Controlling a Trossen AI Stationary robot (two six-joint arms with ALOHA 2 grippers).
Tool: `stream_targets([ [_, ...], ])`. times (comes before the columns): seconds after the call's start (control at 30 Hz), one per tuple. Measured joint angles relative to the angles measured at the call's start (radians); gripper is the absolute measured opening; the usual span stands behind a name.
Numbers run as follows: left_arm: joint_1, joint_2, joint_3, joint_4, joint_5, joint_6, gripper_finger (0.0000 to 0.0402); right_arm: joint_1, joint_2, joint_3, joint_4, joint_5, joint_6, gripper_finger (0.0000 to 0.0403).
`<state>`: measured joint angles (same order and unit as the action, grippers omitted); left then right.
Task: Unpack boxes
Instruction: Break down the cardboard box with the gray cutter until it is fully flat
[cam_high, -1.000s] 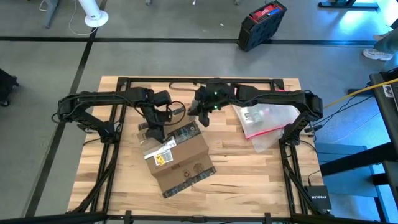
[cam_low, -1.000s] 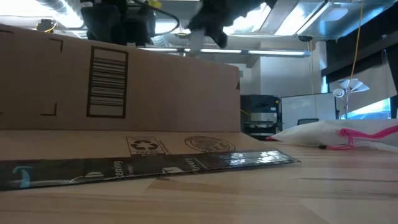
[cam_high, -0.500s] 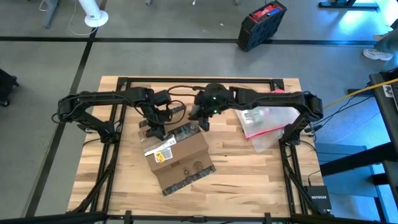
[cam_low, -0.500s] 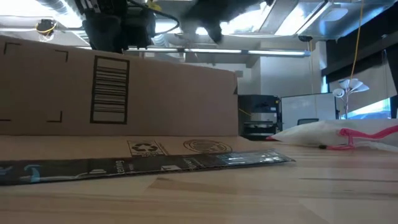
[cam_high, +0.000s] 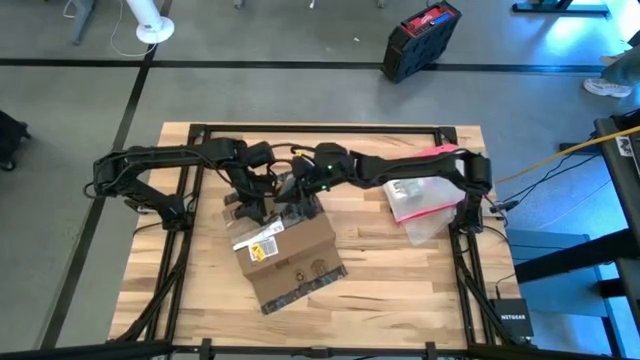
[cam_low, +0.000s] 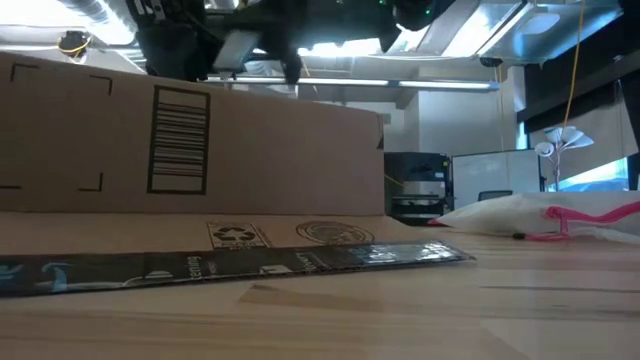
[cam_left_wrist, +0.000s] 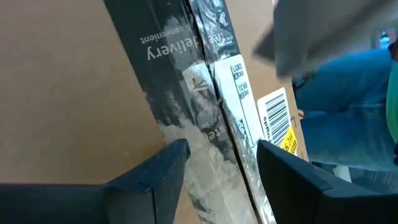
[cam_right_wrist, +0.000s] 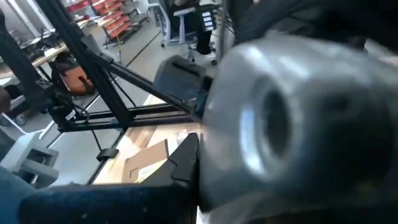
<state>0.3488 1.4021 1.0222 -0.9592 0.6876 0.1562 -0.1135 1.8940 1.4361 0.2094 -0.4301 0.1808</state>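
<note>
The brown cardboard box (cam_high: 285, 250) stands in the middle of the table, with a black tape strip (cam_left_wrist: 186, 93) along its top and a white barcode label (cam_high: 262, 250). One taped flap (cam_low: 250, 262) lies flat on the table on the box's near side. My left gripper (cam_left_wrist: 222, 146) is open over the far left end of the box top (cam_high: 252, 208), one finger on either side of the tape. My right gripper (cam_high: 298, 200) hangs just right of it, above the box's far edge. In its wrist view a blurred grey tool held in the gripper fills much of the picture. My left gripper points steeply down at the box top, with its open fingers (cam_left_wrist: 168, 171) on either side of the black tape seam (cam_left_wrist: 214, 134). Whether the fingertips touch the cardboard, I cannot tell.
A clear plastic pouch (cam_high: 425, 195) with a pink-red edge lies on the right of the table. A black and red case (cam_high: 420, 40) stands on the floor beyond the far edge. The two arms are close together over the box's far end.
My right gripper has swung toward the table's left and downward, from above the table's middle to just beside my left gripper over the box's far edge, and has tipped as it went.
</note>
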Motion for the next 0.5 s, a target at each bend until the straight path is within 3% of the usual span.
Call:
stream_targets([
  [0.33, 0.067, -0.001, 0.000, -0.001, -0.015, 0.026, 0.0192, 0.009, 0.005, 0.000, -0.032, -0.030, -0.048, 0.0072],
  [0.5, 0.099, -0.001, 0.000, -0.002, -0.015, 0.045, 0.0192, 0.005, -0.046, 0.000, -0.039, 0.018, -0.080, 0.0067],
])
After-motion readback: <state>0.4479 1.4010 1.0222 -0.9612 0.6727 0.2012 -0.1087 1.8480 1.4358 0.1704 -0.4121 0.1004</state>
